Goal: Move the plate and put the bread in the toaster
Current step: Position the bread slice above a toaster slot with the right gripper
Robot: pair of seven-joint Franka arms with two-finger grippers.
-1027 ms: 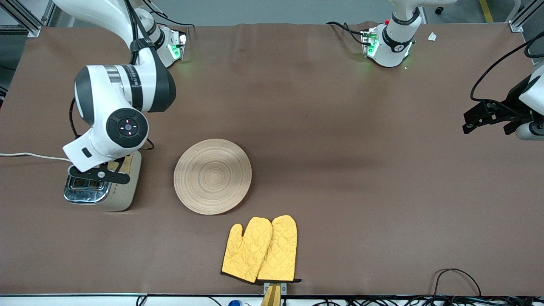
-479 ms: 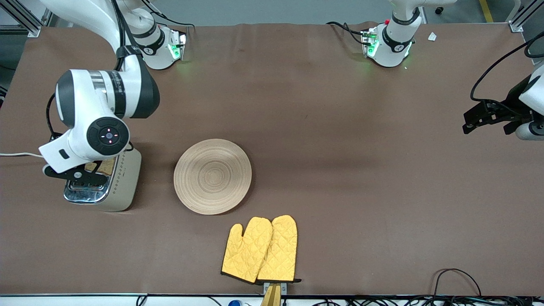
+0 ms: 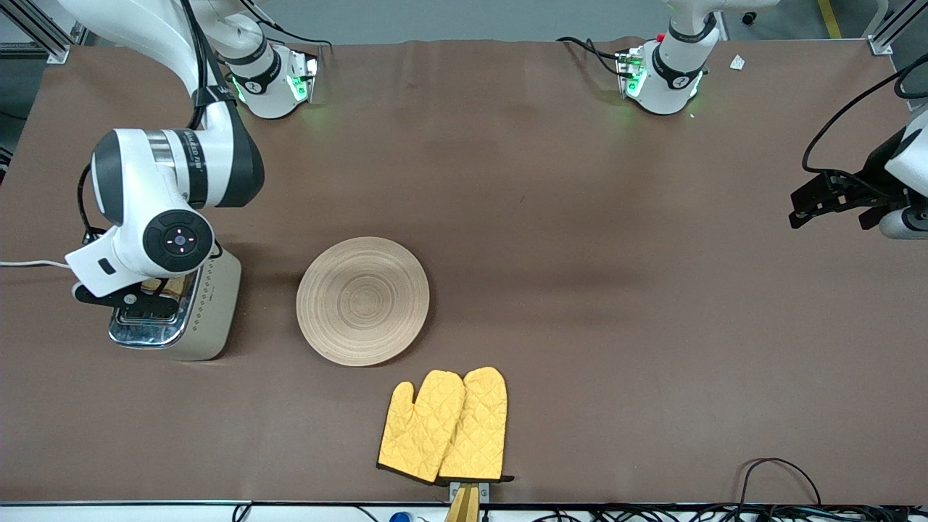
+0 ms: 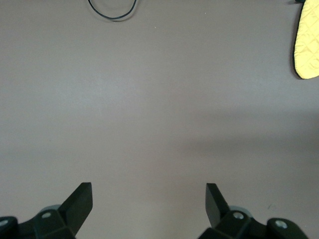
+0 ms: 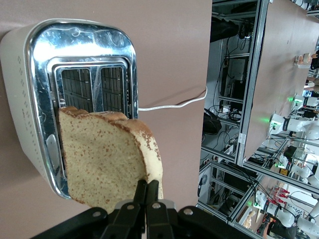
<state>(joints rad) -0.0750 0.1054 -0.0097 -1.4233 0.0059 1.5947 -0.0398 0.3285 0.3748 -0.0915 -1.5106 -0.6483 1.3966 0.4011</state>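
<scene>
The beige toaster (image 3: pixel 206 319) with its chrome top (image 5: pixel 79 64) stands at the right arm's end of the table. My right gripper (image 5: pixel 147 183) hangs over it, shut on the edge of the brown speckled bread (image 5: pixel 99 159). The slice hangs just above the toaster's slots, partly covering them. In the front view the right wrist hides most of the bread (image 3: pixel 172 285). The round wooden plate (image 3: pixel 362 301) lies flat beside the toaster, toward the middle of the table. My left gripper (image 3: pixel 834 199) waits open over bare table at the left arm's end, its fingers (image 4: pixel 79 199) wide apart.
Two yellow oven mitts (image 3: pixel 446 424) lie nearer to the front camera than the plate. The toaster's white cord (image 3: pixel 36 264) runs off the table edge. A black cable loop (image 3: pixel 779 471) lies near the front edge at the left arm's end.
The right arm has carried the bread sideways toward its own end of the table, from the toaster's plate-side edge to over the slots. The left arm has not moved.
</scene>
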